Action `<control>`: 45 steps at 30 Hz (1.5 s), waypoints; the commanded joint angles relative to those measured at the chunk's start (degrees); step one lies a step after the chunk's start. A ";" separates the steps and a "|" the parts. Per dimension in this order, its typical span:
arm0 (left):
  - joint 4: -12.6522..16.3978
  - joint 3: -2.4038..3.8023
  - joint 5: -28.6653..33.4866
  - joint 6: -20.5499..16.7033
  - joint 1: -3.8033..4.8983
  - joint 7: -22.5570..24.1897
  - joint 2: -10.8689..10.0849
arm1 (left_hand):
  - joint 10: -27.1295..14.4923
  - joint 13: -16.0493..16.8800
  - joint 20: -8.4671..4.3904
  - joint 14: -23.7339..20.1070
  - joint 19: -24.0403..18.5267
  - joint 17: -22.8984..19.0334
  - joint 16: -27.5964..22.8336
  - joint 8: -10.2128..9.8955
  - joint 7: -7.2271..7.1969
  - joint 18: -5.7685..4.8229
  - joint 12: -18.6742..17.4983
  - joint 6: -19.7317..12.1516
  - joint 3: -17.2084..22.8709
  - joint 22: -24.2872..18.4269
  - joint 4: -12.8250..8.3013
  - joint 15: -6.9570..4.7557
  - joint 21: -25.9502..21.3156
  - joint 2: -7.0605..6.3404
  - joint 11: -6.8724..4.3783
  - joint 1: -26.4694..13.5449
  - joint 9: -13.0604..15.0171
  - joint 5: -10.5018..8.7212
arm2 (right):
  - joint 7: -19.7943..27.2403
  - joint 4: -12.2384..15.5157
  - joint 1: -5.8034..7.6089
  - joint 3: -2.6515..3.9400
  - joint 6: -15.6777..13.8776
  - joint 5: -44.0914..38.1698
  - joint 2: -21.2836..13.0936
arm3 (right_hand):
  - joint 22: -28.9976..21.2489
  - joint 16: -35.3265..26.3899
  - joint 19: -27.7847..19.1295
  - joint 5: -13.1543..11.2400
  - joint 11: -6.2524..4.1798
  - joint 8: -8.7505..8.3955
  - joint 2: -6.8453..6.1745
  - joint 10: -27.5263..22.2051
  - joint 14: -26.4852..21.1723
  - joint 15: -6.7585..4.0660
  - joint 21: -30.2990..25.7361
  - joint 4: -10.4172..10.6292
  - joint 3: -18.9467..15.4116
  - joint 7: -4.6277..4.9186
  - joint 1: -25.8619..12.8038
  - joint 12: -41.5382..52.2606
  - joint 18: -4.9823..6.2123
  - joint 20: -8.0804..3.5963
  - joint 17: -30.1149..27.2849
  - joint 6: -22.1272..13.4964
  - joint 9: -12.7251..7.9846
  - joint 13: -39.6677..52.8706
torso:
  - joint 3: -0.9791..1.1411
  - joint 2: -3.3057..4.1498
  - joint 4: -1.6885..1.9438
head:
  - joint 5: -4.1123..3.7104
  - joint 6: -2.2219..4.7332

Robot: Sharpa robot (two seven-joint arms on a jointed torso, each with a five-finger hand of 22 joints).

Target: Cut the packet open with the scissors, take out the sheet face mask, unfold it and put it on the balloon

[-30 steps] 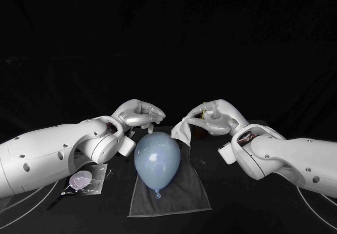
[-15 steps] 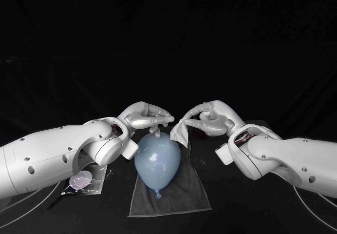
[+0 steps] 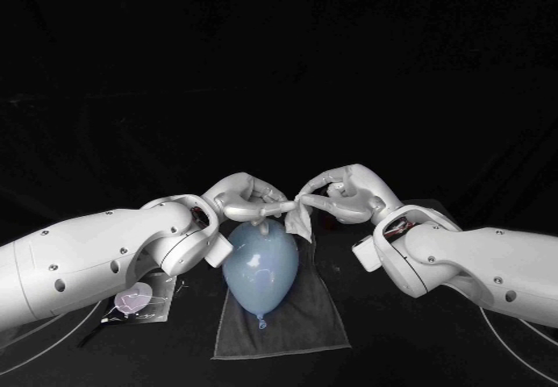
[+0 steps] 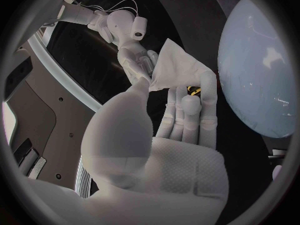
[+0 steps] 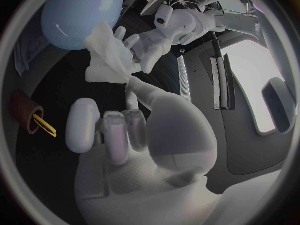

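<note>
White mask [image 3: 300,219] bunched, partly behind right hand's [image 3: 345,193] fingers [image 3: 318,191].

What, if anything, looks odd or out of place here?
Nothing damaged or spilled. The sheet mask hangs bunched, not unfolded, from the right hand beside the balloon; the left hand touches its edge.

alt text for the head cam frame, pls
The right hand pinches a folded white sheet mask just above a pale blue balloon lying on a grey cloth, with the left hand at the mask's edge. The packet lies beside the left arm.
</note>
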 commanded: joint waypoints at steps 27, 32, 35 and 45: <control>-0.36 0.05 -1.35 -0.39 -0.01 -1.32 1.27 | -0.20 0.13 -0.65 2.45 1.10 2.58 1.87 1.70 -1.24 0.81 2.20 1.12 -2.92 -0.16 0.47 -0.83 -0.09 6.42 -1.37 10.31 -0.11 -0.03 | 1.20 -1.46 0.06 0.09 -0.17 0.93 2.34 | 0.14 0.24 0.29 0.39 -0.35 1.93 0.46 4.37 5.70 -0.46 0.24 0.06 0.40 -0.08 -0.60 0.16 -0.28 0.07 14.61 0.46 5.27 11.12 | 0.00 -0.04 0.00 | 0.01 -0.10; -0.47 0.06 -0.17 -1.08 -0.01 -0.60 1.30 | 0.60 -1.82 -1.37 2.49 1.12 2.72 1.85 1.71 -1.49 0.82 -0.09 2.65 5.56 0.25 -2.30 -1.51 0.57 10.37 -1.88 19.11 -1.22 -0.06 | 1.18 -1.44 0.06 0.09 -0.06 0.95 2.38 | 0.12 0.24 0.28 0.39 -0.35 1.93 0.46 4.37 5.71 -0.46 0.23 0.06 0.41 -0.09 -0.61 0.15 -0.28 0.07 14.61 0.46 5.28 11.12 | -0.02 0.00 0.00 | -0.04 -0.16; -0.54 0.06 0.21 -1.36 -0.01 -0.33 1.26 | 2.18 -3.31 -1.65 2.76 0.79 2.91 1.74 1.84 -0.80 0.74 -1.68 2.65 12.86 1.09 -3.31 -1.53 1.77 8.72 -1.80 19.92 -1.41 -0.08 | 1.15 -1.40 0.07 0.09 0.08 0.96 2.31 | 0.08 0.27 0.26 0.39 -0.35 1.94 0.45 4.38 5.72 -0.46 0.20 0.05 0.41 -0.09 -0.62 0.20 -0.27 0.07 14.64 0.45 5.29 11.16 | 0.00 0.00 0.00 | 0.00 -0.13; -0.66 0.06 1.21 -1.80 -0.01 -0.15 0.69 | 3.45 -3.29 -1.67 3.70 -0.28 3.03 1.86 3.39 -0.93 0.80 -0.56 3.39 30.35 2.92 -7.66 -1.63 4.44 2.87 -1.94 10.43 -1.11 -0.05 | 0.53 -1.49 0.11 0.09 1.14 0.98 1.47 | -0.03 0.23 0.17 0.39 -0.36 1.96 0.44 4.38 5.70 -0.46 0.10 -0.01 0.46 -0.10 -0.62 0.17 -0.23 0.07 14.60 0.41 5.33 11.14 | 0.01 -0.02 -0.01 | -0.07 -0.17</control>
